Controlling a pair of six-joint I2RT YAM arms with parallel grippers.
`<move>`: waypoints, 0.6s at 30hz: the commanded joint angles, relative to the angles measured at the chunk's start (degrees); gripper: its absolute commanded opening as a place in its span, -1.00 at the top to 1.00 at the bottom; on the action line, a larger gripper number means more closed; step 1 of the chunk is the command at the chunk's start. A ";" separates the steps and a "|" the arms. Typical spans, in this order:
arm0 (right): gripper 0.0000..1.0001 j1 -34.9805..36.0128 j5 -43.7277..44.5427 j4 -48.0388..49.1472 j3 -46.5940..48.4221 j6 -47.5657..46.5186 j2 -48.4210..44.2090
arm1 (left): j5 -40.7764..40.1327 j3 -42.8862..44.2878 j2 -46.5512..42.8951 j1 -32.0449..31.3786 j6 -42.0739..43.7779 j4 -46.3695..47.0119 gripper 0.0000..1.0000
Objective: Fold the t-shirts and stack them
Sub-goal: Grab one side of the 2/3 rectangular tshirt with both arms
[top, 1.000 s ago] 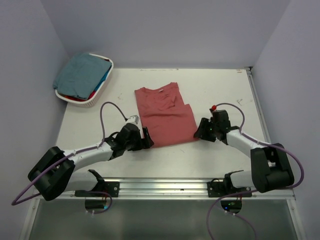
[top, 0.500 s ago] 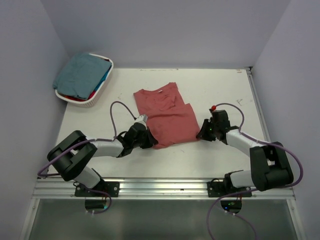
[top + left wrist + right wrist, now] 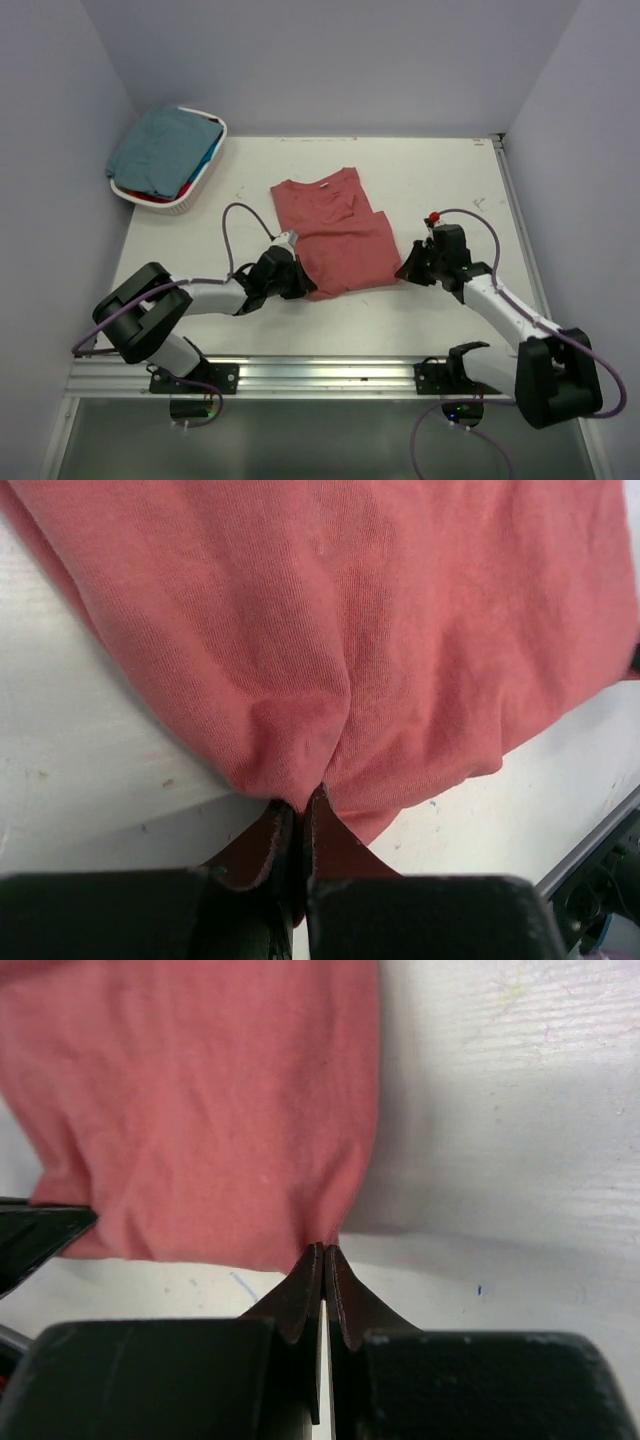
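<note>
Where the two arms reach in from the near side of the bench, each tool sits at one near corner of the brick-red t-shirt.

Left tool: jaws pressed together, a pinch of the near-left hem caught between them. The left wrist view shows the cloth puckering into a small ridge right at the tips of the left tool. The rest of the brick-red t-shirt spreads away flat over the white surface.

Right tool: jaws closed to a thin slit, nipping the near-right corner of the hem. In the right wrist view the fabric gathers to a point at the right tool. The brick-red t-shirt lies ahead and to the left of that point, with bare bench to the right.

The shirt lies between the two tools and beyond them, about mid-bench. Its hem faces the arms and its neckline is at the far end. It is flat, with the sleeves folded in and a slight step along the right edge.

In the far left corner, well apart from both tools, sits the white basket. A teal t-shirt is heaped on top, and bright blue cloth shows at its right side.
</note>
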 commanded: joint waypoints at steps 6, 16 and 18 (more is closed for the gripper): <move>1.00 2.12 -3.57 -16.19 1.00 0.34 -23.14 | 2.08 -2.57 -5.29 -1.12 7.83 -23.98 1.00; 1.00 2.65 -6.38 -26.05 3.47 2.18 -34.14 | 1.91 1.39 -26.64 -1.12 8.02 -31.11 1.00; 1.00 2.65 -6.74 -26.22 4.34 2.45 -35.11 | 1.65 1.57 -30.78 -1.12 7.23 -31.03 1.00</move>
